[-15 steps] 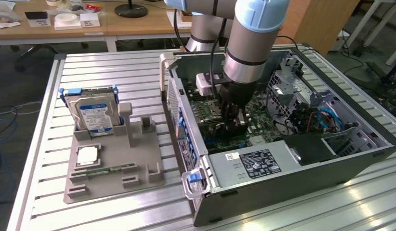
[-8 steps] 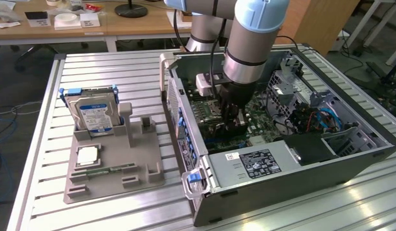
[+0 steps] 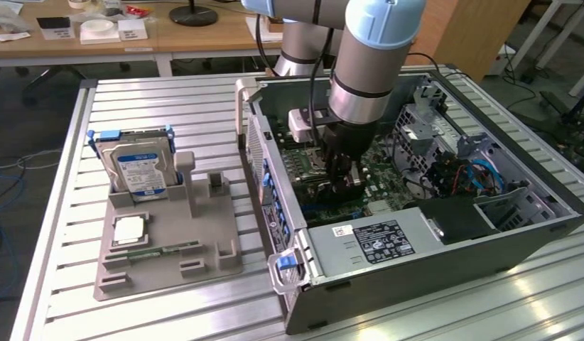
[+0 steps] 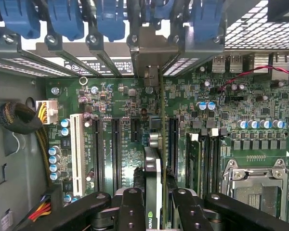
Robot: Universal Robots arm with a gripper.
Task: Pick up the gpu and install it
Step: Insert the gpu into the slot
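The gpu (image 4: 153, 166) stands edge-on between my two black fingers (image 4: 131, 207), its silver bracket (image 4: 151, 50) up against the case's rear slot openings. My gripper (image 4: 154, 204) is shut on the gpu, holding it over the black expansion slots of the green motherboard (image 4: 216, 125). In the exterior view my gripper (image 3: 342, 177) reaches down inside the open computer case (image 3: 444, 249), low over the motherboard, and the card is mostly hidden behind it.
Blue slot latches (image 4: 62, 21) line the case's rear wall. A white slot (image 4: 77, 154), memory sticks (image 4: 192, 163) and the CPU socket (image 4: 255, 185) flank the card. Outside the case, a grey fixture (image 3: 169, 252) holds a hard drive (image 3: 138, 170) and a memory stick (image 3: 159, 250).
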